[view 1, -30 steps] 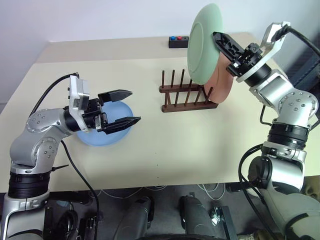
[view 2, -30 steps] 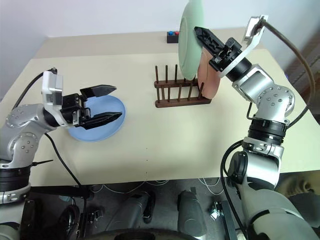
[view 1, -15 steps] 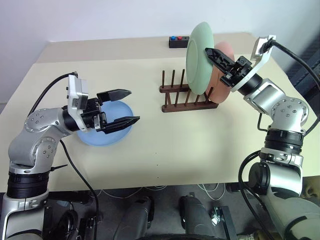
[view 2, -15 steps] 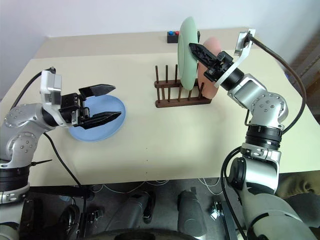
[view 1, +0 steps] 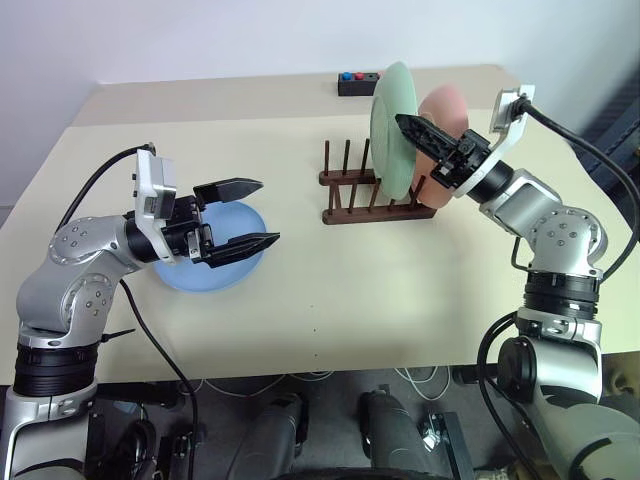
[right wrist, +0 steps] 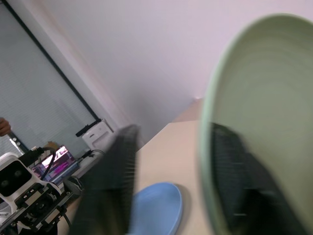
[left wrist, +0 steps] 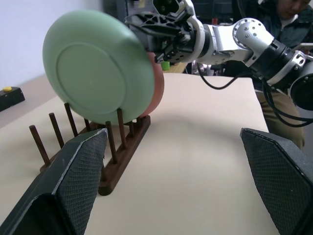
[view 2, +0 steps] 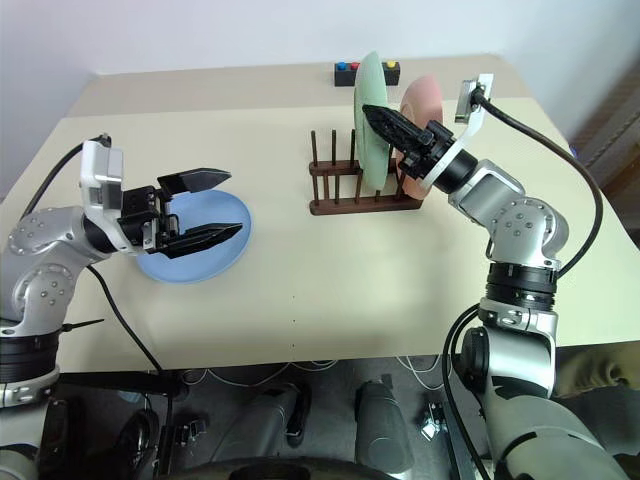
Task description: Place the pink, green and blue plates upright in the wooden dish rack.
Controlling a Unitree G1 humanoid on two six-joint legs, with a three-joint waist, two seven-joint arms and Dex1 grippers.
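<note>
Beige surface (view 1: 350, 290) under a white wall. Nearest, left pincer (view 1: 243, 214) spread wide, hovering level over the blue plate (view 1: 212, 262) lying flat. Farther, wooden dish rack (view 1: 372, 190) with green plate (view 1: 393, 128) and pink plate (view 1: 445, 140) upright between pegs. Right pincer (view 2: 385, 121) parted astride the green plate's rim. Behind, black button box (view 1: 356, 83).

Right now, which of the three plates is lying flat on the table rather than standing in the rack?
The blue plate. It lies flat beneath the open left gripper, while the green plate and pink plate stand on edge in the wooden dish rack.
</note>
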